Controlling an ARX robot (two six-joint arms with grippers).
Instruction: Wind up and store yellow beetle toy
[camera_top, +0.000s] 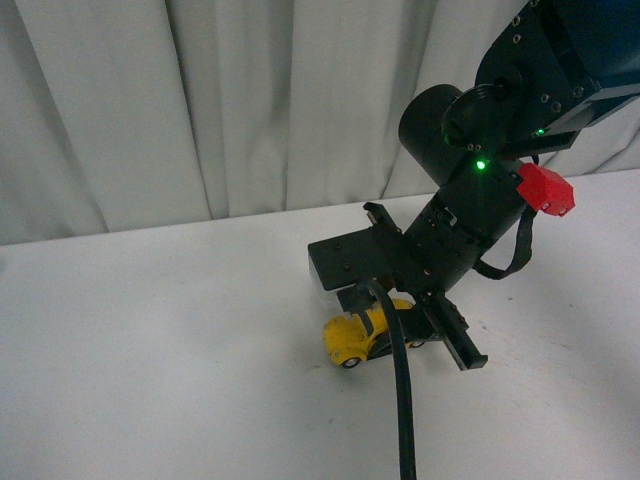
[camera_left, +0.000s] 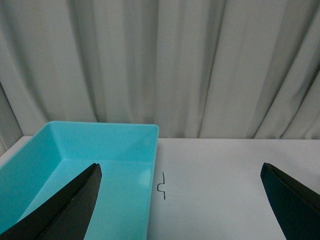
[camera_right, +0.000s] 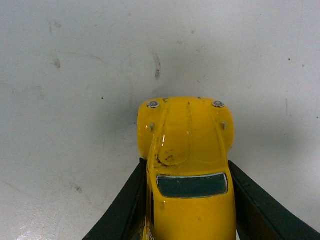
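- Front view: yellow beetle toy (camera_top: 358, 338) sits low centre of frame on the white table (camera_top: 150, 340), wheels look down on the surface, nose toward lower left.
- Right gripper (camera_top: 392, 332) comes in from upper right, tilted down over the toy; cable hangs across it.
- Right wrist view: both dark fingers (camera_right: 125, 200) press against the toy's sides behind the bonnet, no gap seen. Pincer is closed narrow on the car body, so it has hold of it.
- Left gripper (camera_left: 180, 200): spread wide, one finger at lower left and one at lower right of the left wrist frame, nothing between them. Not seen in front view.
- Teal bin (camera_left: 100, 131) at left of the left wrist frame, on the table before the grey curtain (camera_left: 200, 60). The part of its inside that shows holds nothing.
- Small dark bent mark (camera_left: 162, 186) on the table just beside the bin's right side; cannot tell what it is.
- Progress, as a judgement: grasp is done, toy not lifted. Cannot tell whether any winding is done. Storing not done: toy is not in the bin.
- Left to do: drag back on the wheels to wind, lift, carry to bin, release.
- Risk: glossy rounded body could slip from the narrow fingers.
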